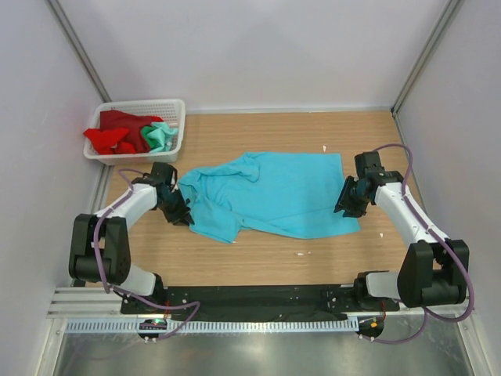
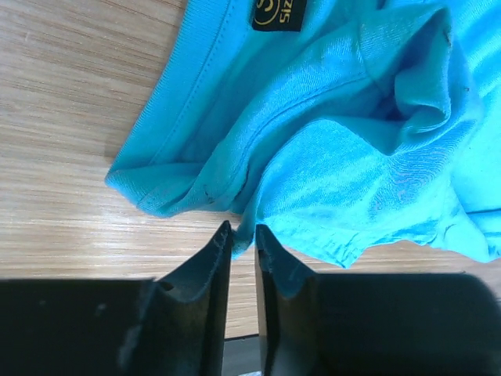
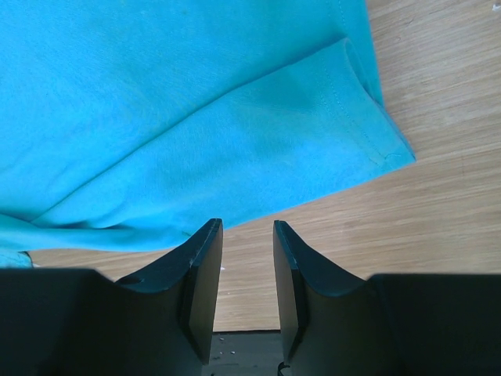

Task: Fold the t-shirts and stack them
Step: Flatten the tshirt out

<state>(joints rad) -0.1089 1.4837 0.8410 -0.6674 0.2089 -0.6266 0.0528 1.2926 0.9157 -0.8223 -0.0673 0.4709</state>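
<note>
Turquoise is what catches the eye first: one turquoise t-shirt [image 1: 274,192] lies crumpled and half spread across the middle of the desk [image 1: 274,129], collar end toward the left arm, hem end toward the right. A black label [image 2: 278,14] with gold lettering shows inside its neckline. Two more garments sit in the one white mesh basket [image 1: 177,110] at the far left corner: a red t-shirt [image 1: 117,135] heaped on the left side and spilling over the rim, and a mint green t-shirt [image 1: 160,137] bunched just beside it; whether the red heap is a single shirt I cannot tell. That makes three shirts by colour, one basket, two arms. The left pincer [image 2: 243,231] is down at the shirt's left edge, its jaws drawn to a narrow slot with a lip of blue cloth dipping between the tips; whether it actually pinches the cloth I cannot tell. The right pincer [image 3: 246,227] stands moderately parted over bare wood, just beside the shirt's lower right corner, nothing between its jaws. The desk is pale wood with a fine grain and a few small white specks. Plain pale walls [image 1: 258,47] close it in on three sides, with metal posts [image 1: 78,47] running up the corners.
</note>
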